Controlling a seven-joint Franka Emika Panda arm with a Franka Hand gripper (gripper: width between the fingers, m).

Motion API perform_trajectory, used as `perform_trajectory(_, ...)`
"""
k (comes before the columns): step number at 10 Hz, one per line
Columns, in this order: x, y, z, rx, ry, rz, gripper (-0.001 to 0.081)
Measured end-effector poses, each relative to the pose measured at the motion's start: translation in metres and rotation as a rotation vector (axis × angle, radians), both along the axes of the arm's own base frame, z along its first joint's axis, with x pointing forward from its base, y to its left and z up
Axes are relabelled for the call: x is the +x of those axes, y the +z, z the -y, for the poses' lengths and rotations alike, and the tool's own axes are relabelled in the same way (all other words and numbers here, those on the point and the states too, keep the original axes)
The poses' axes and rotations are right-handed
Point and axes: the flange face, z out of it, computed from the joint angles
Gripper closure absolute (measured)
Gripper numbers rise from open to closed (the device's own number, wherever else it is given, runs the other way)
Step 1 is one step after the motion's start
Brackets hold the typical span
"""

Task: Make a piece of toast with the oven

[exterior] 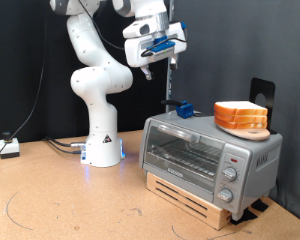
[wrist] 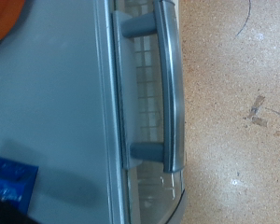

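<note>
The silver toaster oven stands on a wooden slat base, its glass door shut. In the wrist view I look down on its grey top, the grey bar handle and the glass door. My gripper hangs high above the oven's end on the exterior view's left, touching nothing, with nothing seen between its fingers. A stack of bread slices lies on the oven top, and its orange edge shows in the wrist view. No single slice shows apart from the stack.
A small blue block sits on the oven top and shows in the wrist view. A thin dark rod sticks out sideways from it. A black object stands behind the bread. The arm's base is at the exterior view's left.
</note>
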Motion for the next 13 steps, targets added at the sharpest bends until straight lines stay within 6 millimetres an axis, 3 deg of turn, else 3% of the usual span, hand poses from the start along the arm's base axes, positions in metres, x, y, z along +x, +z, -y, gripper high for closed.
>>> perform_trajectory(5, 0.007, -0.014, -0.007, 0.007, 0.064, -0.004, 0.0002)
perform_trajectory(9, 0.005, -0.066, -0.009, -0.023, 0.089, -0.106, 0.0002)
perform_trajectory(13, 0.005, -0.068, -0.009, 0.000, 0.106, -0.005, 0.0002)
